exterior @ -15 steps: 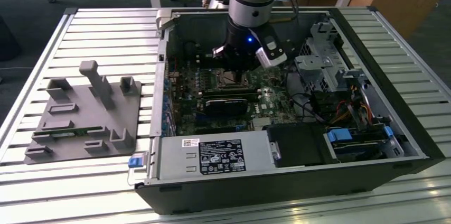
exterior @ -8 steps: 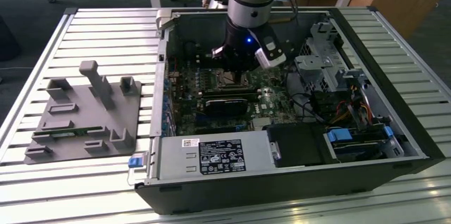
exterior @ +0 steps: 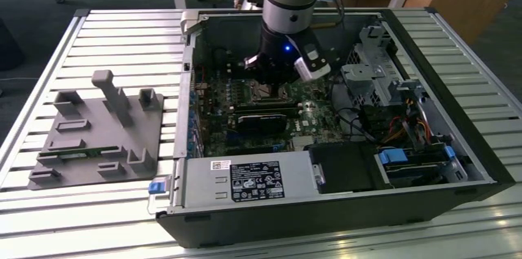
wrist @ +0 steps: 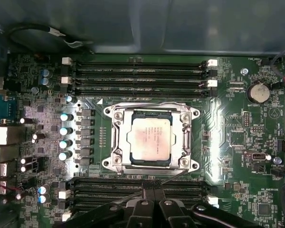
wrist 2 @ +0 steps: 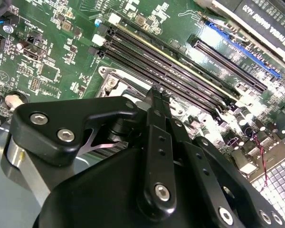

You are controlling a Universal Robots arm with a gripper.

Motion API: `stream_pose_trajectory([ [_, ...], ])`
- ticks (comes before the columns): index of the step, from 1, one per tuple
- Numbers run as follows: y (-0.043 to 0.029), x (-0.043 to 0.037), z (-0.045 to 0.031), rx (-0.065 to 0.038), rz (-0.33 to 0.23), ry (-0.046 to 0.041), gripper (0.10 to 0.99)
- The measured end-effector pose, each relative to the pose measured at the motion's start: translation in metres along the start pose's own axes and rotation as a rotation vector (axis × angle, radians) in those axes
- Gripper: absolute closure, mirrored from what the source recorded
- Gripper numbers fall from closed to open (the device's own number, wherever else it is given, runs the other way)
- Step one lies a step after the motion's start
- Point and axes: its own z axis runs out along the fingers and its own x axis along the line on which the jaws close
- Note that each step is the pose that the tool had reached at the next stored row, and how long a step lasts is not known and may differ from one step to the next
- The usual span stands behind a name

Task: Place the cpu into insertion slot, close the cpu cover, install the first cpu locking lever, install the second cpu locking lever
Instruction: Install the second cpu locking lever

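Note:
In the first wrist view the pale cpu (wrist: 149,139) lies flat in the insertion slot (wrist: 107,163). The silvery cpu cover (wrist: 182,142) lies down around the chip as a frame. A thin locking lever wire (wrist: 173,176) slants from the slot's corner past my fingertips. My gripper (wrist: 154,190) hovers just off that edge of the slot, its black fingers pressed together with nothing visible between them. The second wrist view shows the shut gripper (wrist 2: 157,95) over a corner of the slot (wrist 2: 111,81). In the exterior view the gripper (exterior: 266,79) reaches down inside the computer case over the slot (exterior: 263,93).
Rows of memory slots (wrist: 137,71) run on both sides of the socket. A black card (exterior: 261,118) lies close by, with a drive cage (exterior: 371,69) on the exterior view's right and the power supply (exterior: 244,179) in front. A grey fixture (exterior: 98,131) sits outside the case.

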Motion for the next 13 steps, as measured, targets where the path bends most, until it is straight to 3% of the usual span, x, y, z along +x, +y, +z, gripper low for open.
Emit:
stream_pose_trajectory([
  [13, -0.0013, 0.0059, 0.0016, 0.0, 0.0, 0.0, 0.98],
])
